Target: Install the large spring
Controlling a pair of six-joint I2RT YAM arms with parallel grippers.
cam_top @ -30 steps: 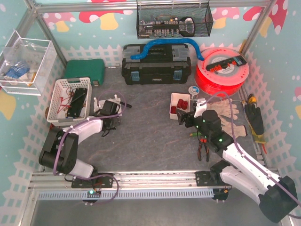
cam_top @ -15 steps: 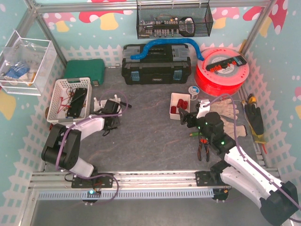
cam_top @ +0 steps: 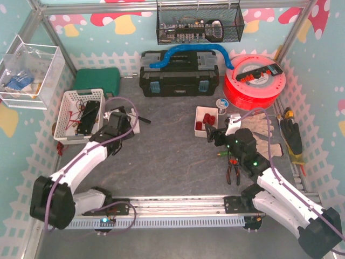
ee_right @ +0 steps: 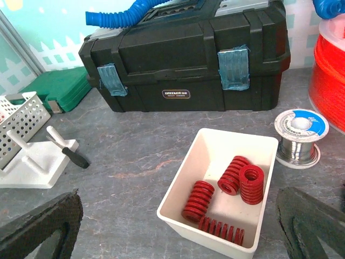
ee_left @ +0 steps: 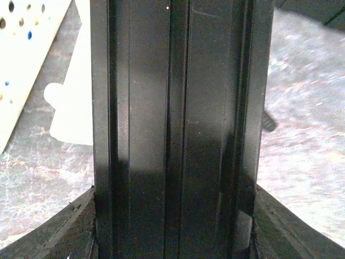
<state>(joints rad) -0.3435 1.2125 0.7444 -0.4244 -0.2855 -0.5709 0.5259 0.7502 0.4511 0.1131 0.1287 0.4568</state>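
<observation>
The large spring (ee_right: 221,231), a long red ribbed coil, lies along the near wall of a white bin (ee_right: 215,141) beside three shorter red springs (ee_right: 197,200). My right gripper (ee_right: 178,237) is open just short of the bin with nothing between its fingers; in the top view the right gripper (cam_top: 213,135) sits below the bin (cam_top: 199,113). My left gripper (cam_top: 116,127) is at the white peg stand (cam_top: 133,123). In the left wrist view a black grooved block (ee_left: 178,129) fills the gap and the left gripper (ee_left: 175,226) is shut on its sides.
A black toolbox (cam_top: 179,74) with a blue hose stands at the back, a red filament spool (cam_top: 253,81) to its right. A solder spool (ee_right: 301,135) sits by the bin. A white basket (cam_top: 80,114), green case (cam_top: 97,80), gloves (cam_top: 263,132) and pliers (cam_top: 233,171) are about.
The left arm has stretched out with its elbow swung toward the near edge, and its jaws have narrowed onto the black block. The right arm has edged slightly right.
</observation>
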